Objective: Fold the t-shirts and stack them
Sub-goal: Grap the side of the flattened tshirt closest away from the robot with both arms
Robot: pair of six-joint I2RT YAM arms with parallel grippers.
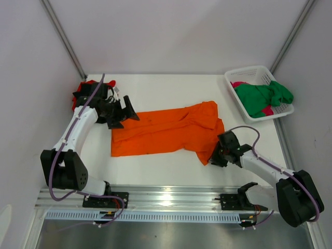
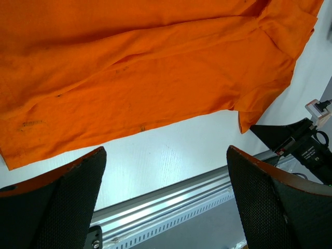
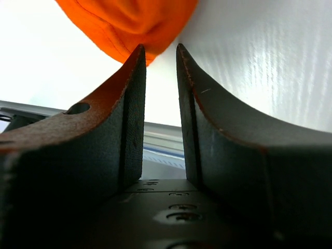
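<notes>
An orange t-shirt (image 1: 166, 129) (image 2: 145, 67) lies spread across the middle of the table, creased, with one sleeve pointing to the front right. My left gripper (image 1: 124, 115) (image 2: 165, 150) hovers at the shirt's left edge with its jaws wide open and nothing between them. My right gripper (image 1: 217, 155) (image 3: 160, 47) sits low at the shirt's front right sleeve (image 3: 129, 21). Its jaws stand a narrow gap apart, and the shirt's edge shows between their tips. A red t-shirt (image 1: 83, 87) lies bunched at the far left behind my left arm. A green t-shirt (image 1: 262, 98) and a magenta-pink one (image 1: 239, 84) lie in the basket.
A white lattice basket (image 1: 249, 71) stands at the back right corner. A metal rail (image 1: 166, 199) runs along the near edge with both arm bases on it. White walls close the table at the left, back and right.
</notes>
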